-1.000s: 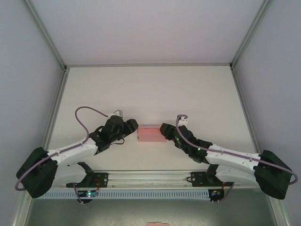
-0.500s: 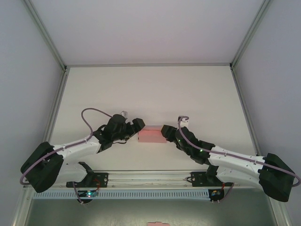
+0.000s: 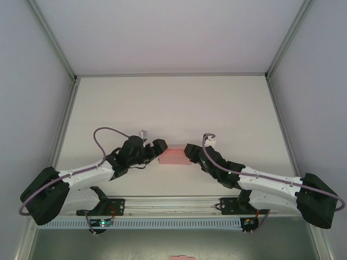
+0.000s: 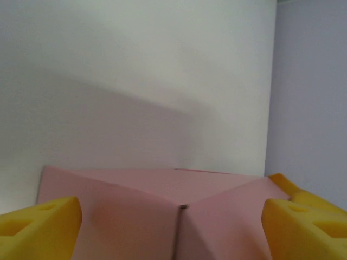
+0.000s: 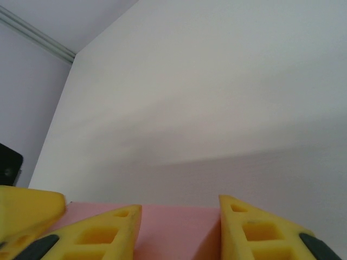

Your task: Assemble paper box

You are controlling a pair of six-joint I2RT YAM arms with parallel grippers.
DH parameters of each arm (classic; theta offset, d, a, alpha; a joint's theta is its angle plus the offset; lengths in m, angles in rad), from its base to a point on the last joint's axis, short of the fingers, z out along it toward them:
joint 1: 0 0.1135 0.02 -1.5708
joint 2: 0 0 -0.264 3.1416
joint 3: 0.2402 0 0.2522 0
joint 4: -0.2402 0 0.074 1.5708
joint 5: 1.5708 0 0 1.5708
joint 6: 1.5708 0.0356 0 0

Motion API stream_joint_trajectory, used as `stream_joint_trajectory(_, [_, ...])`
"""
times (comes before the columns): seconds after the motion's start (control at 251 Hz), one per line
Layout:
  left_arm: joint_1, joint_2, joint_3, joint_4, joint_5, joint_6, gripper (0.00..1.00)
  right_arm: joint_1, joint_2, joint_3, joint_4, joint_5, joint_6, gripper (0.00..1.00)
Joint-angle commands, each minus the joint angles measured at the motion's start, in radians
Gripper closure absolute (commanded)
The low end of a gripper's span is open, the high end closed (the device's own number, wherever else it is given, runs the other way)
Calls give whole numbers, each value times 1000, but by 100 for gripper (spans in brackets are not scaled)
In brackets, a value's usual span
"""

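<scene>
The paper box [image 3: 174, 156] is laid lengthwise, 9 to 3 o'clock. Its 3 o'clock end is pinched by the right gripper [image 3: 188, 150]; the left gripper [image 3: 159, 149] is held with fingers spread apart.

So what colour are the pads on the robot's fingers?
Bright yellow pads, seen best in the left wrist view, flanking the plain pink paper box.
</scene>
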Motion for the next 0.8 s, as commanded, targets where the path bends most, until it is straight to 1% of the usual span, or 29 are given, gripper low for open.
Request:
stream_joint_trajectory(0.0, [-16, 3, -5, 43, -24, 12, 17, 38, 111, -132, -485, -116, 56, 93])
stream_joint_trajectory(0.056, [-23, 2, 6, 18, -36, 25, 18, 58, 122, -143, -486, -126, 73, 100])
stream_joint_trajectory(0.231, [-32, 49, -3, 43, -35, 24, 23, 104, 207, -128, -505, -113, 50, 100])
stream_joint_trajectory(0.327, [-35, 78, -16, 68, -30, 17, 25, 131, 311, -109, -498, -61, 42, 100])
stream_joint_trajectory(0.459, [-32, 83, -16, 56, -43, 24, 26, 212, 483, -57, -487, -4, 49, 100])
stream_joint_trajectory(0.535, [-32, 73, -13, 38, -55, 32, 25, 247, 569, -23, -471, -22, 56, 100])
stream_joint_trajectory(0.615, [-32, 57, -11, 17, -64, 47, 25, 285, 627, 1, -462, -26, 89, 100])
stream_joint_trajectory(0.674, [-32, 46, -10, -1, -76, 54, 25, 285, 635, 14, -462, -32, 94, 100])
stream_joint_trajectory(0.734, [-32, 32, -8, -27, -90, 59, 25, 276, 596, 21, -465, -22, 77, 100])
stream_joint_trajectory(0.798, [-32, 16, -13, -48, -101, 67, 26, 245, 511, 21, -462, -26, 37, 89])
